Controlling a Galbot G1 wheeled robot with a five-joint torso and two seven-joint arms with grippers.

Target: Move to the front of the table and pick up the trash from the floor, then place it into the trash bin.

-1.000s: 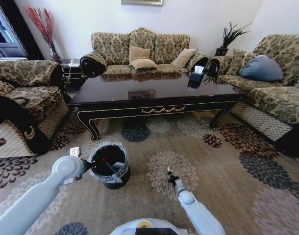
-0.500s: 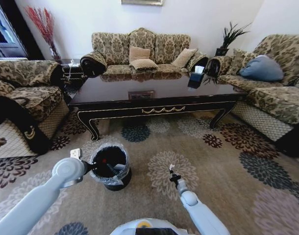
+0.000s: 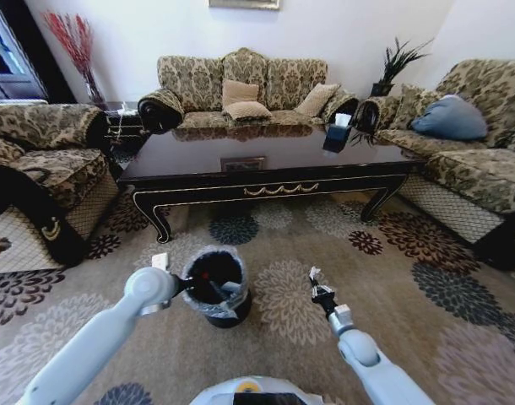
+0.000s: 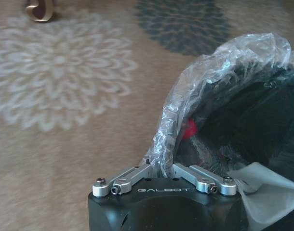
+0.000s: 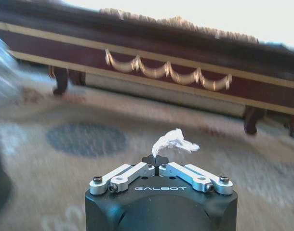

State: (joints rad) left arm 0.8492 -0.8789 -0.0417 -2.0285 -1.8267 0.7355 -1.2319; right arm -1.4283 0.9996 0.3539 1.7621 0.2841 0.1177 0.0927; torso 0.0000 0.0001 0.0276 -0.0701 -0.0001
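The trash bin (image 3: 217,288), black with a clear liner, stands on the patterned carpet in front of the dark table (image 3: 266,164). My left gripper (image 3: 185,287) is shut on the bin's near-left rim. In the left wrist view the ruffled liner (image 4: 205,82) rises from between the left gripper (image 4: 161,168), and a small red item (image 4: 188,129) lies inside the bin (image 4: 248,125). My right gripper (image 3: 319,289) hovers just right of the bin, shut on a white crumpled paper, the trash (image 3: 314,273). The right wrist view has this paper (image 5: 175,140) at the right gripper (image 5: 156,162), with the table's gold-trimmed apron (image 5: 161,70) beyond.
Floral sofas surround the table on the left (image 3: 38,143), back (image 3: 241,84) and right (image 3: 477,160). A dark tissue box (image 3: 336,135) sits on the table. The left sofa has a black armrest front. Open carpet (image 3: 409,278) lies right of my right gripper.
The bin has shifted to the right along the carpet with my left gripper on its rim. My right gripper, still holding the paper, has moved well up.
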